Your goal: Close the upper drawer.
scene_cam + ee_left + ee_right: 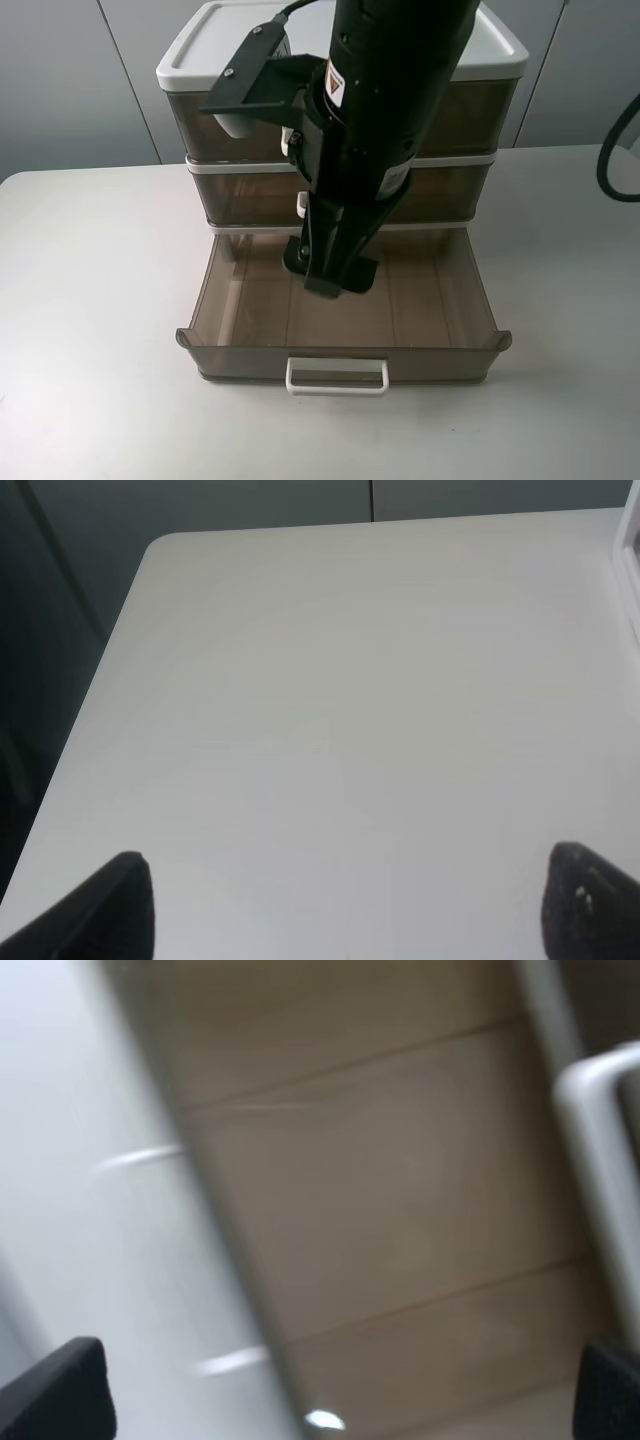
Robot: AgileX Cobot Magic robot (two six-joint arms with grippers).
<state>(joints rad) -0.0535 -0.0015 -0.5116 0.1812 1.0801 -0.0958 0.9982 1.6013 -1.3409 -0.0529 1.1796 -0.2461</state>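
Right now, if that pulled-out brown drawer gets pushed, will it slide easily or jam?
The drawer looks empty and thin-walled, so probably light. Pushed off-centre it may skew; the light cabinet could scoot on the smooth table.

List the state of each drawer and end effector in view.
bottom drawer: open, pulled out
middle drawer: shut
top drawer: shut
left end effector: open, holding nothing
right end effector: open, holding nothing, over the bottom drawer
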